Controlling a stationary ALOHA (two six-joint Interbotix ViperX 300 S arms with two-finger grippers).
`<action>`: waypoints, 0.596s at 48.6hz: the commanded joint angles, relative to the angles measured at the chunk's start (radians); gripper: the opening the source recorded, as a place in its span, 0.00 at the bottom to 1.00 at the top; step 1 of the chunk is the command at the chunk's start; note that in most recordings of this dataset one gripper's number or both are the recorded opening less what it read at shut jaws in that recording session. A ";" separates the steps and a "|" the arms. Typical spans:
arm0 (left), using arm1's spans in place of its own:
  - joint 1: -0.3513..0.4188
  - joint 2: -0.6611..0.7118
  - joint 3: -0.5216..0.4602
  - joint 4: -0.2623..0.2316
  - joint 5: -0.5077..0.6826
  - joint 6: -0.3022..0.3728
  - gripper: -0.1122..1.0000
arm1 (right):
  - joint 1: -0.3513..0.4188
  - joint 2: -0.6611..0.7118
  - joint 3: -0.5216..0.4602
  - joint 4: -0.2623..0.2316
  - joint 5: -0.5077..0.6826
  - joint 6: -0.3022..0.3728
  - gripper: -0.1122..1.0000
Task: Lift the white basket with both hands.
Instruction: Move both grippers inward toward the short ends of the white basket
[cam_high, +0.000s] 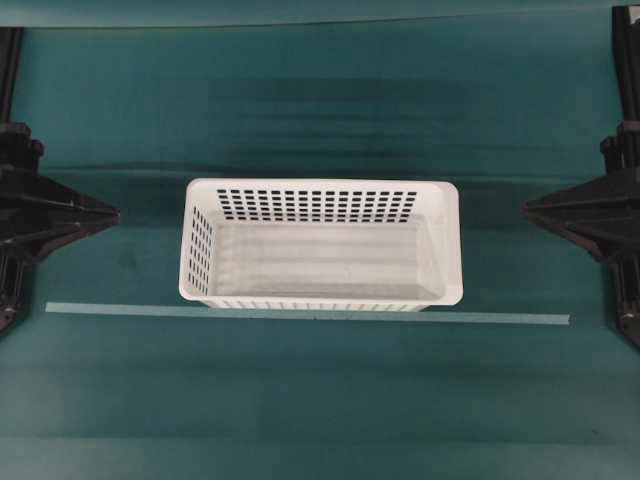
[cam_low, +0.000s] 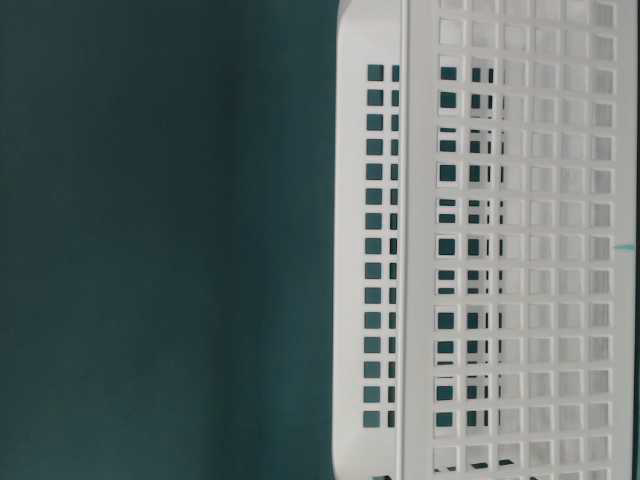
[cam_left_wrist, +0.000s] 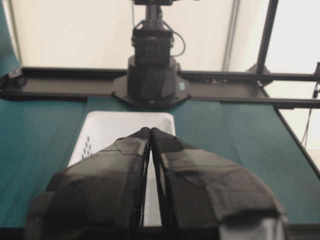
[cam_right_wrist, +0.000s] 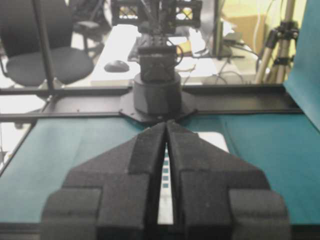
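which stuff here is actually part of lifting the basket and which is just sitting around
Part of the job:
white basket, standing on the table
left gripper, shut, apart from the basket
right gripper, shut, apart from the basket

Just lying about:
pale tape strip along the basket's near side
green table cover

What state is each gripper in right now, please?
Left gripper: closed, holding nothing.
Right gripper: closed, holding nothing.

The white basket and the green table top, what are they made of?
The white basket looks like moulded plastic: smooth, a bit shiny, with neat rows of slots and a rolled rim. The table cover looks like soft green cloth: dull, with faint creases, though I can't be sure.
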 joint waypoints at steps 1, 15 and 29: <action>-0.009 0.017 -0.048 0.008 -0.006 -0.043 0.23 | 0.005 0.003 -0.005 0.005 -0.006 0.011 0.23; -0.011 0.032 -0.100 0.011 0.071 -0.288 0.06 | -0.008 0.018 -0.095 0.262 0.218 0.187 0.12; -0.011 0.094 -0.252 0.009 0.284 -0.680 0.06 | -0.095 0.135 -0.279 0.325 0.508 0.502 0.12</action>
